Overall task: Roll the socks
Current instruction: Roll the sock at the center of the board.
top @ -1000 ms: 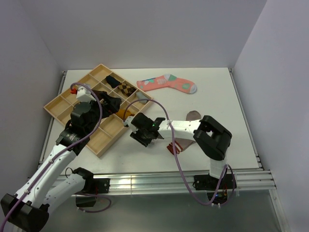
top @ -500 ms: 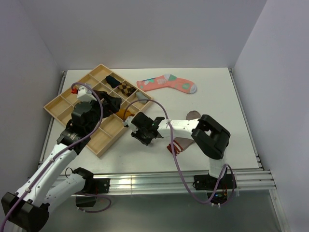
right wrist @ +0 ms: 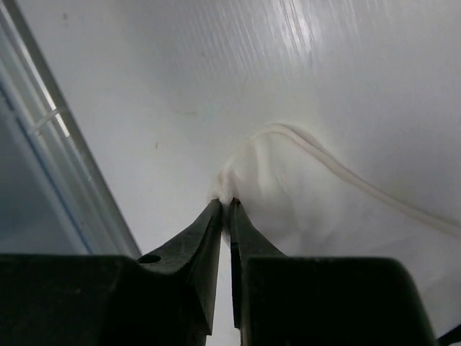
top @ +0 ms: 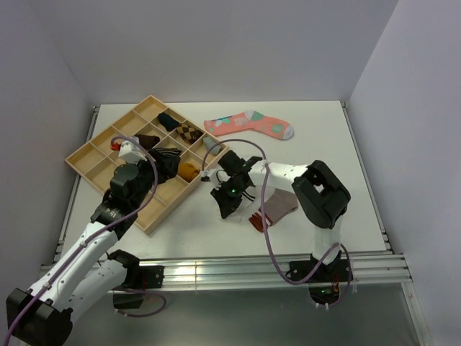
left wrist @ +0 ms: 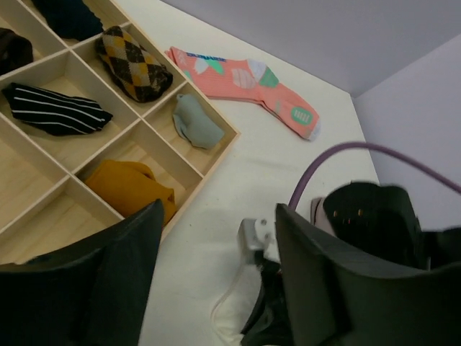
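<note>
My right gripper is clenched on the white sock. In its wrist view, the two dark fingers meet at centre frame with a small raised fold of white fabric pinched between their tips. The rest of that sock spreads flat on the desk toward the right of that view, and a thin seam line runs across it.

From above, this gripper points down at the desk just below the middle of the frame, beside the tray's lower right corner. The brown sock lies just right of it, partly under the arm, with its red-striped cuff toward the bottom.

My left gripper is released. Its fingers stand wide apart with nothing between them, and it hangs over the right side of the tray. Through the gap in its wrist view I see a mustard sock, a grey sock, an argyle sock and a black striped sock, each in its own compartment. The coral sock lies flat near the top centre, well apart from both grippers.
</note>
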You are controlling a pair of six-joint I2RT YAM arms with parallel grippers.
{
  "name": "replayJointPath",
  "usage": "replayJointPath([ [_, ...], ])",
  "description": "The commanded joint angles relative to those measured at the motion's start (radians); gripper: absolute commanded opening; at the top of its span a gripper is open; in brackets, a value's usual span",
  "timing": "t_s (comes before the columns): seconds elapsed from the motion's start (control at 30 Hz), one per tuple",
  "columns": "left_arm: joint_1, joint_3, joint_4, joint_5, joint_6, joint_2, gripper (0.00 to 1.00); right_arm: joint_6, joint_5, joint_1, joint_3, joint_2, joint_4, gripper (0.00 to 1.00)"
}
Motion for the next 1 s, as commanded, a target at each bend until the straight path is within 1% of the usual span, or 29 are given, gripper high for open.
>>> replayJointPath([
  [0.0, 0.001, -0.064, 0.182, 0.079, 0.019, -0.025, 0.65, -0.074, -0.232, -0.069, 0.054, 0.006, -0.133, 0.14],
  [0.1, -0.019, -0.144, 0.292, 0.113, 0.031, -0.005, 0.51, -0.097, -0.279, -0.104, 0.071, 0.024, -0.186, 0.13],
  [0.17, -0.063, -0.197, 0.373, 0.096, 0.045, 0.015, 0.45, -0.109, -0.327, -0.129, 0.090, 0.048, -0.221, 0.12],
  [0.27, -0.131, -0.251, 0.444, 0.085, 0.073, 0.059, 0.40, -0.122, -0.374, -0.156, 0.119, 0.096, -0.276, 0.11],
  [0.33, -0.155, -0.292, 0.531, 0.105, 0.090, 0.091, 0.37, -0.116, -0.378, -0.179, 0.120, 0.120, -0.287, 0.10],
  [0.47, -0.180, -0.345, 0.677, 0.194, 0.125, 0.170, 0.36, -0.087, -0.376, -0.212, 0.110, 0.147, -0.276, 0.09],
  [0.6, -0.198, -0.360, 0.795, 0.281, 0.156, 0.321, 0.40, -0.060, -0.378, -0.238, 0.105, 0.150, -0.265, 0.08],
  [0.77, -0.255, -0.340, 0.936, 0.367, 0.180, 0.467, 0.42, -0.070, -0.407, -0.259, 0.113, 0.151, -0.293, 0.07],
  [0.83, -0.261, -0.319, 0.979, 0.415, 0.185, 0.548, 0.43, -0.068, -0.408, -0.259, 0.110, 0.153, -0.290, 0.07],
  [0.9, -0.266, -0.294, 1.024, 0.470, 0.183, 0.626, 0.41, -0.067, -0.413, -0.259, 0.105, 0.154, -0.293, 0.06],
  [0.97, -0.269, -0.288, 1.084, 0.508, 0.174, 0.670, 0.41, -0.067, -0.410, -0.259, 0.100, 0.153, -0.293, 0.06],
])
